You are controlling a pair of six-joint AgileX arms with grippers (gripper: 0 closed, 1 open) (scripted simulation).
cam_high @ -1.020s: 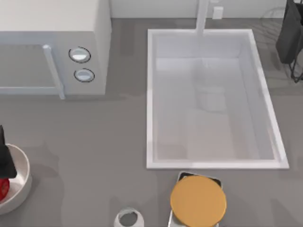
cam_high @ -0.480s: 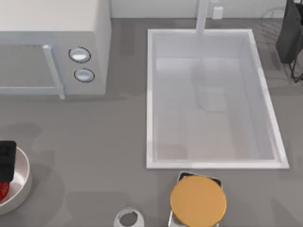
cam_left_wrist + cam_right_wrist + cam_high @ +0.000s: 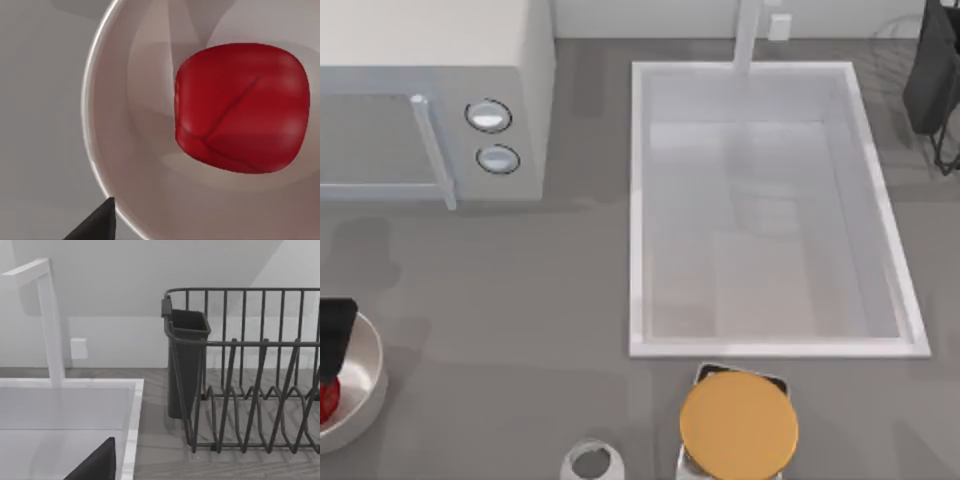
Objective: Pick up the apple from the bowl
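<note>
The bowl [image 3: 368,385] sits at the table's left edge, cut off by the top view's border. The red apple [image 3: 326,400] lies inside it, and the left wrist view shows the apple [image 3: 240,107] close up on the pale inside of the bowl [image 3: 115,150]. My left gripper [image 3: 334,335] hangs open over the bowl's far part, just above the apple and apart from it. One dark fingertip [image 3: 97,226] shows beside the bowl's rim. In the right wrist view, a fingertip [image 3: 97,465] of my open right gripper points at the sink's far corner.
A microwave [image 3: 430,100] stands at the back left and a sink [image 3: 770,210] with a faucet [image 3: 47,315] at the right. A dark dish rack [image 3: 250,370] stands beyond the sink. An orange disc [image 3: 738,425] and a small cup [image 3: 590,462] lie near the front edge.
My left gripper has shifted slightly over the bowl and looks wider from above. Its shadow on the table has slid toward the back. The apple has stayed in the bowl.
</note>
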